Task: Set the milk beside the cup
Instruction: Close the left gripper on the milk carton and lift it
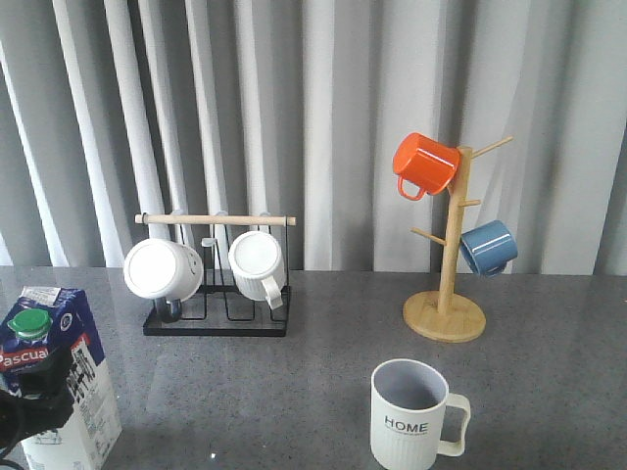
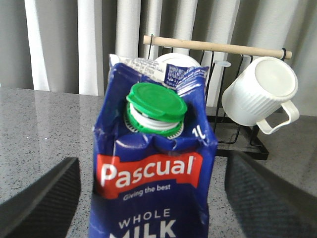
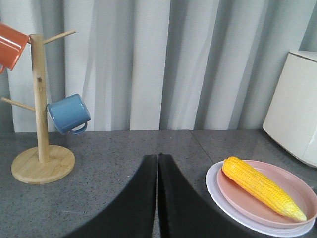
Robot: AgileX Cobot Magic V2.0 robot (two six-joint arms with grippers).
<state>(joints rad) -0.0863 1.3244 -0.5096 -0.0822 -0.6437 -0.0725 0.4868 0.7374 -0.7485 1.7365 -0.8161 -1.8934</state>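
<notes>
The milk, a blue-and-white Pascual carton with a green cap, stands upright at the table's near left corner. My left gripper is open around it. One finger is on each side, and table shows between both fingers and the milk. In the front view only a dark part of this gripper shows in front of the carton. The smooth HOME cup stands at the near centre-right, handle to the right. My right gripper is shut on nothing, high over bare table.
A black wire rack with two white mugs stands at the back left. A wooden mug tree holds an orange mug and a blue mug. A corn cob on stacked plates lies right of my right gripper.
</notes>
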